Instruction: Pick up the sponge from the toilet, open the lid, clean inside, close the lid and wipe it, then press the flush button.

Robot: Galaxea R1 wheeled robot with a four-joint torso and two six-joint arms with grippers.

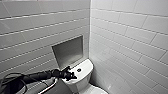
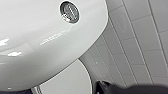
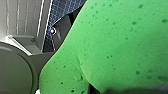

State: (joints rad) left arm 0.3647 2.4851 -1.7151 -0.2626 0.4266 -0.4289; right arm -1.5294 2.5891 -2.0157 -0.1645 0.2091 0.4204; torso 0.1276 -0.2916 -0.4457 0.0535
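Head view: the left gripper [image 1: 69, 74] hangs over the near edge of the white toilet [image 1: 83, 75], above the flat tank top. The flush button [image 1: 79, 70] is a small dark dot just past the gripper, not touching it. I cannot tell if the gripper is apart or together. A bit of the lid [image 1: 99, 91] peeks out below.

Left wrist view: the flush button [image 2: 69, 12] is round and grey with a shiny ring, set in glossy white. A pale streak on the tank is too blurry to read. The lid [image 2: 68, 80] is smooth and white.

Right wrist view: the sponge [image 3: 120, 45] is bright green with dark little holes, right up against the right gripper [image 3: 130, 91]. I cannot tell if it is clamped on it.
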